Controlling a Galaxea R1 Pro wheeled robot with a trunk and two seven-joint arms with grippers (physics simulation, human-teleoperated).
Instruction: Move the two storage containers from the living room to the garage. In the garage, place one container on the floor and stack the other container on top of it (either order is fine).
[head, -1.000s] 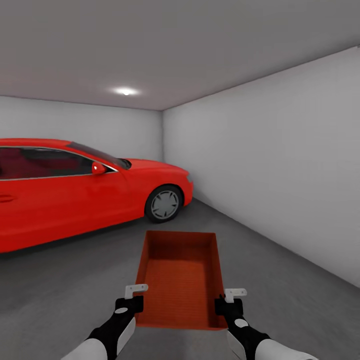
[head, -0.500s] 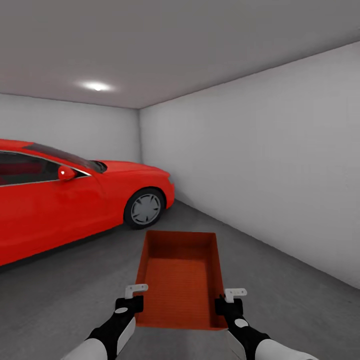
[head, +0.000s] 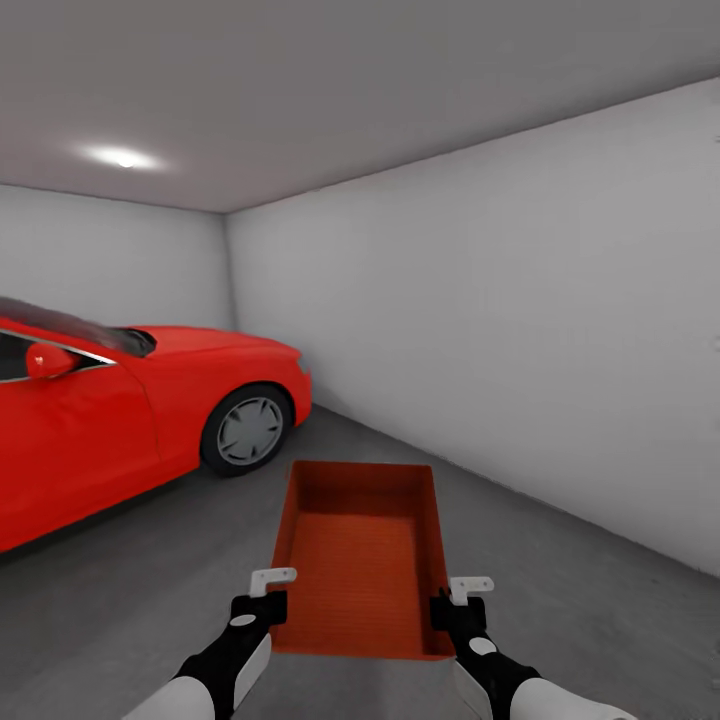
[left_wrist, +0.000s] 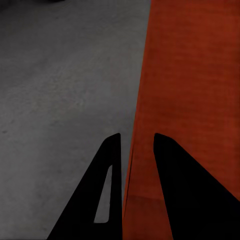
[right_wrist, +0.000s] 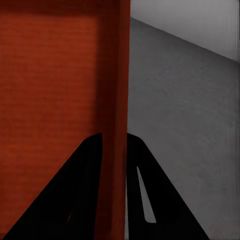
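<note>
At the bottom of the frame our left gripper and right gripper each pinch a side wall of the container, carried above the garage floor. Next we lower it flat, clear of the car at left.

Container between both grippers, car ahead left.

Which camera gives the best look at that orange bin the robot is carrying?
The head view: it shows the whole bin, its open inside and both grippers, left and right, clamped on its side walls. The left wrist view shows one wall between the fingers; the right wrist view shows the opposite wall.
</note>
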